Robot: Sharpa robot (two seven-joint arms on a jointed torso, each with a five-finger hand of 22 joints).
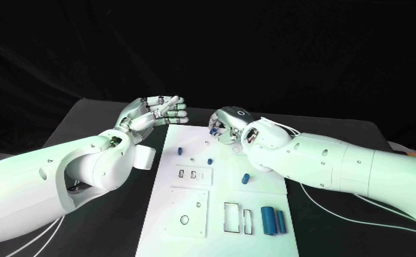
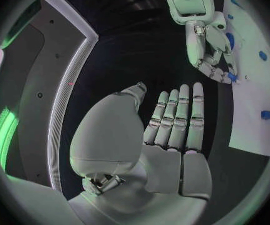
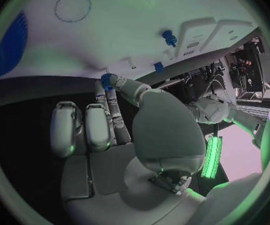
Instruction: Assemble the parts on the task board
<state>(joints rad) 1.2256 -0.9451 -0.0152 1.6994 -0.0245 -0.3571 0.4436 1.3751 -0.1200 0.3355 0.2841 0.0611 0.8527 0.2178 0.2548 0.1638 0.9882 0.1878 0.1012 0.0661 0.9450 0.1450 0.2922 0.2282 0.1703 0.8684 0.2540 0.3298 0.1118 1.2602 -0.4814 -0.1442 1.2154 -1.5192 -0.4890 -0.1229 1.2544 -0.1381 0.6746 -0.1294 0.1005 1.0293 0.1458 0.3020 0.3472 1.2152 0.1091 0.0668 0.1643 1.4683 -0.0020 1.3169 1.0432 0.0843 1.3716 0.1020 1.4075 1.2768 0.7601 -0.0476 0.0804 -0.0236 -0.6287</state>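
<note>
The left arm comes in low and bends upward at the wrist. The left hand [image 1: 154, 113] is raised with its palm up, its fingers [image 2: 179, 116] straight and pressed side by side, the thumb standing apart beside them; nothing lies between them. The right arm reaches across with its wrist bent down. The right hand [image 1: 228, 126] has its fingers [image 3: 87, 127] curled inward, and the thumb meets a fingertip on a small blue piece [image 3: 106, 79].

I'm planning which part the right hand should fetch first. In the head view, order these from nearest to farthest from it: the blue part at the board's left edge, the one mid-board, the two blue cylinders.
1. Mid-board blue part, nearest the right hand, marginally.
2. Left-edge blue part.
3. Blue cylinders, near end of the task board.
</note>
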